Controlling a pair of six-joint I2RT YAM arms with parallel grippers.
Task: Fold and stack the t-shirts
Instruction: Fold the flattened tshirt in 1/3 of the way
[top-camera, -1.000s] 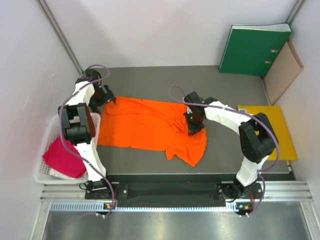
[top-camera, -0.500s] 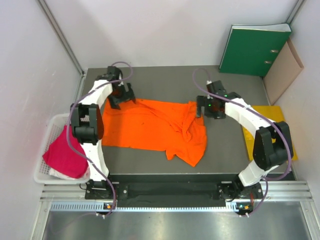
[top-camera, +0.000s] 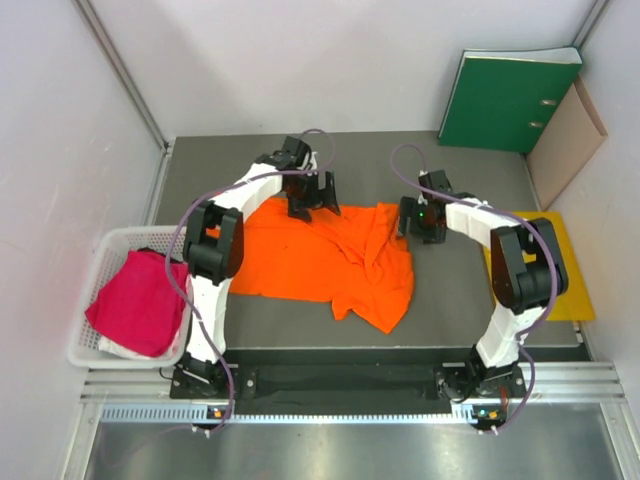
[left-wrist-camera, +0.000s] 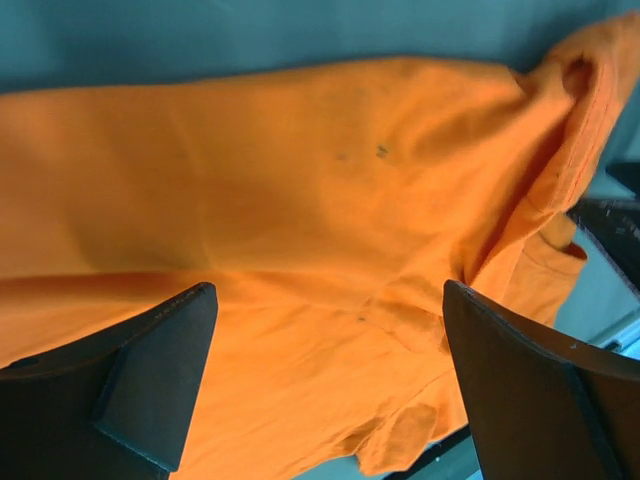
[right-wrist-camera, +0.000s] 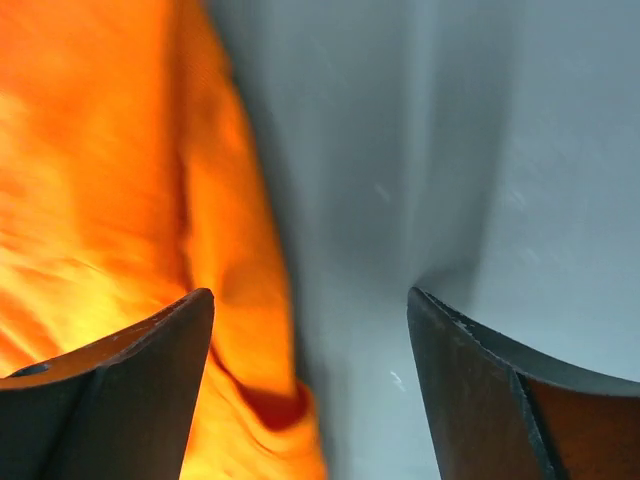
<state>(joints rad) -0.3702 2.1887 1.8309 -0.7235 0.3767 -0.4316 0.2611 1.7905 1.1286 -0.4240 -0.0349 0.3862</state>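
The orange t-shirt (top-camera: 310, 260) lies spread and rumpled on the grey table, bunched at its right side. It fills the left wrist view (left-wrist-camera: 280, 200); its right edge shows in the right wrist view (right-wrist-camera: 110, 200). The magenta-pink t-shirt (top-camera: 140, 300) lies crumpled in the white basket. My left gripper (top-camera: 312, 198) is open and empty above the shirt's far edge, its jaws wide apart (left-wrist-camera: 330, 380). My right gripper (top-camera: 418, 222) is open and empty just over the shirt's far right edge, one finger over cloth, the other over bare table (right-wrist-camera: 310, 390).
A white mesh basket (top-camera: 95, 262) stands at the table's left edge. A yellow envelope (top-camera: 560, 250) lies at the right edge under the right arm. A green binder (top-camera: 510, 100) and a brown folder (top-camera: 565, 140) lean at the back right corner.
My left gripper has swept right along the shirt's far edge, from the far left corner to the middle. My right gripper left the bunched cloth and moved to the far right edge.
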